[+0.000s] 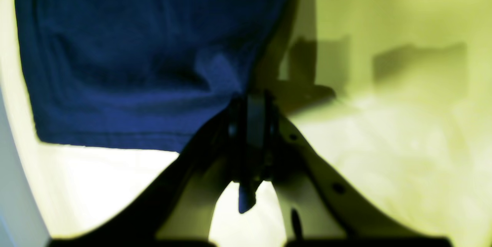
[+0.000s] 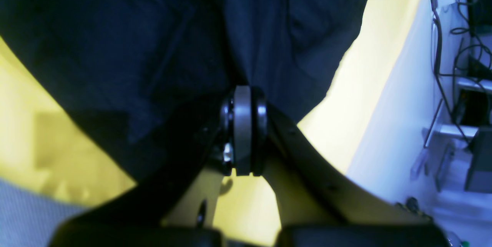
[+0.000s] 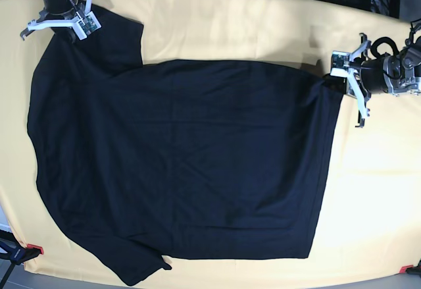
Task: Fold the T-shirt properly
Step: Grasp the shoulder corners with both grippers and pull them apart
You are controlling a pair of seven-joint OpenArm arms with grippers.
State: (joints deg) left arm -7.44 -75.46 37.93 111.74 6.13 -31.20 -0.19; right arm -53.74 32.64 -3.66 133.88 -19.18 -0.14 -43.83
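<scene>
Both jaws pinched on T-shirt (image 3: 177,164) corners, pale yellow cloth (image 3: 368,190) beneath

Both arms end in black wrists with pale, screw-holed fingers (image 2: 307,201); small green circuit boards (image 3: 339,60) sit beside them.

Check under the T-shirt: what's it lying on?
The T-shirt lies spread on a pale yellow cloth, visible all round it. Whatever is beneath the shirt's middle is covered.
</scene>
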